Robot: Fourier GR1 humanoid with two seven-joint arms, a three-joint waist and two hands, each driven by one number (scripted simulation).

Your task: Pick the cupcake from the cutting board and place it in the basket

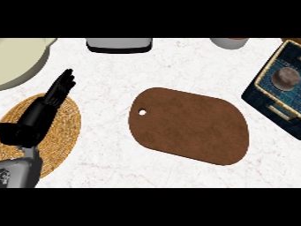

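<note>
The brown cutting board [190, 125] lies in the middle of the counter with nothing on it. A brown cupcake [286, 78] sits inside the dark blue basket [267, 102] at the right edge, which has tan rim trim. My left hand [50, 99] shows at the left, over a round woven mat, with its fingers straight and pointing up toward the far side; it holds nothing. My right hand shows nowhere in the head view.
A round woven mat [62, 140] lies under my left forearm. A pale green bowl [9, 62] fills the top left corner. A grey and black appliance [118, 44] and a light cup [229, 43] stand along the far edge.
</note>
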